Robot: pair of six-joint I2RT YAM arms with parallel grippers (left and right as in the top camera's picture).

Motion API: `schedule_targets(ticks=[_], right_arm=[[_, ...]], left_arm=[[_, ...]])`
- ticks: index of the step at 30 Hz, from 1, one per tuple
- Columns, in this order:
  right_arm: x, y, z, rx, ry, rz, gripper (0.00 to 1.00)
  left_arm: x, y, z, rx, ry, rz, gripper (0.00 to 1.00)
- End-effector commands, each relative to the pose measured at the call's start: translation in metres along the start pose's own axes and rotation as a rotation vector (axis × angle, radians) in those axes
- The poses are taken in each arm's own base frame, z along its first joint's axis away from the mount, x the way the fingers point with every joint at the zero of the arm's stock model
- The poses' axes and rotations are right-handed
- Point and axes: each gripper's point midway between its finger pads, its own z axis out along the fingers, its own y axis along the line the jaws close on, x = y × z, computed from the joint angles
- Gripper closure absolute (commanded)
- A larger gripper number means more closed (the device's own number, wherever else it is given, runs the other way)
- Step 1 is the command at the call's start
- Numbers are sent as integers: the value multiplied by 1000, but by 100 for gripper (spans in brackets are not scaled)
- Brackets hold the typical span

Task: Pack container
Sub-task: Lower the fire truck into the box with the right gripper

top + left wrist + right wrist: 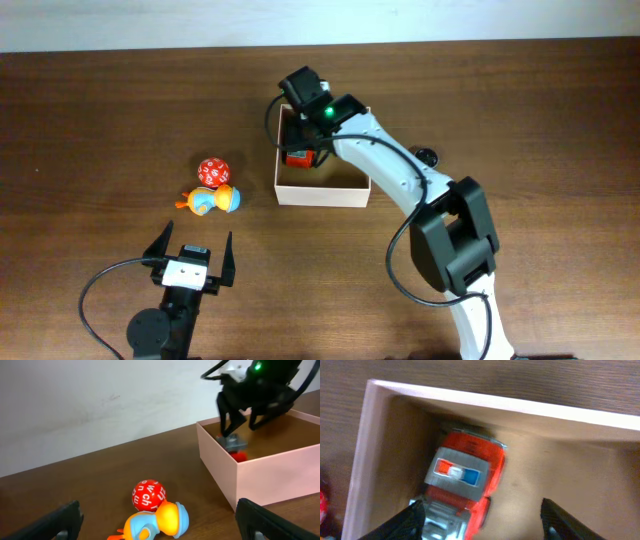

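Dark wood-grain table (pixel 100 120) forms the work surface, with a plain pale wall behind it in the left wrist view. Right arm (pixel 400 175) reaches from the near right edge diagonally across to the container (pixel 322 192), which stands slightly right of the table's centre, open side up, tan floor exposed. Right gripper (pixel 242 420) hangs over the far left corner of the container, pointing down into it; its jaws stand apart and clamp nothing. Left gripper (pixel 193 252) hovers at the near left of the table, jaws fully spread and empty, facing the loose toys; this posture leaves it ready for a pick without blocking the right arm. Red toy truck (pixel 462 477), with a grey roof and a red-and-blue light bar, lies upright on the container floor, close to the left wall and the far wall, below the spread right jaws; tucking it into a corner probably keeps the rest of the floor free for further items. An orange-and-blue duck toy (pixel 210 201) lies on its side on the table, left of the container and apart from it. A red ball (pixel 213 171) with white markings sits just behind the duck, touching or nearly touching it. Judgement: one item is packed and three remain outside.
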Motion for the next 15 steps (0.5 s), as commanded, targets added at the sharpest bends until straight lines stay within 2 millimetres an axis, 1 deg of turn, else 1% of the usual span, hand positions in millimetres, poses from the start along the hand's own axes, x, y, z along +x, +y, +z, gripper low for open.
schedule_targets(ticks=[1,2,4,6,8,11,15], right_arm=[[-29,-23,-33,2,-64,33,37],[-31,-34,-32,6,-55,53,45],[-32,-39,-30,-2,-44,62,51],[-32,-39,-30,-8,-41,50,51],[-32,-36,-29,-29,-39,12,51],[-30,-36,-27,-26,-32,11,51],[-24,-38,-20,-17,-6,10,60]], left_arm=[[2,-1,0,0,0,13,1],[2,-1,0,0,0,13,1],[2,-1,0,0,0,13,1],[2,-1,0,0,0,13,1],[2,-1,0,0,0,13,1],[2,-1,0,0,0,13,1],[2,-1,0,0,0,13,1]])
